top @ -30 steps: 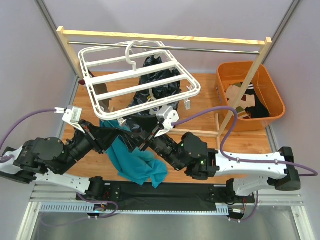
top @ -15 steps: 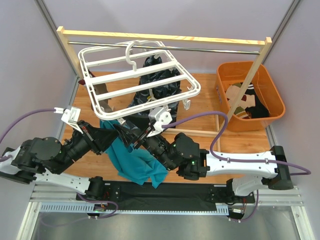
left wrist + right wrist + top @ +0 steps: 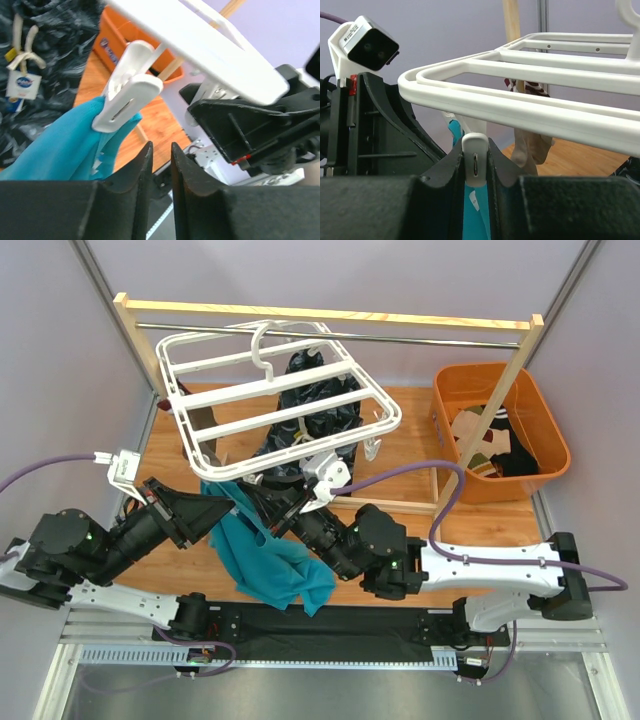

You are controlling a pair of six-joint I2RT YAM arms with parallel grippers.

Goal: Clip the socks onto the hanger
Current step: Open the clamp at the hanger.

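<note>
The right gripper [image 3: 475, 161] is clamped on a clip [image 3: 474, 144] at the near rail of the hanger [image 3: 530, 107]. The left gripper [image 3: 161, 150] has its fingers nearly together beside the teal sock [image 3: 60, 145] at the clip's mouth; I cannot tell whether it grips. The cuff should probably be fed deep before release. The tabletop [image 3: 400, 410] is wooden and the walls [image 3: 400, 280] are lilac.

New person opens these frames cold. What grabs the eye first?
The big white hanger, hung tilted from the wooden rack at the back centre, with a teal sock drooping from its near edge. Under that edge, the right gripper is pinched on a white clip. At the right, an orange basket holds more socks.
</note>
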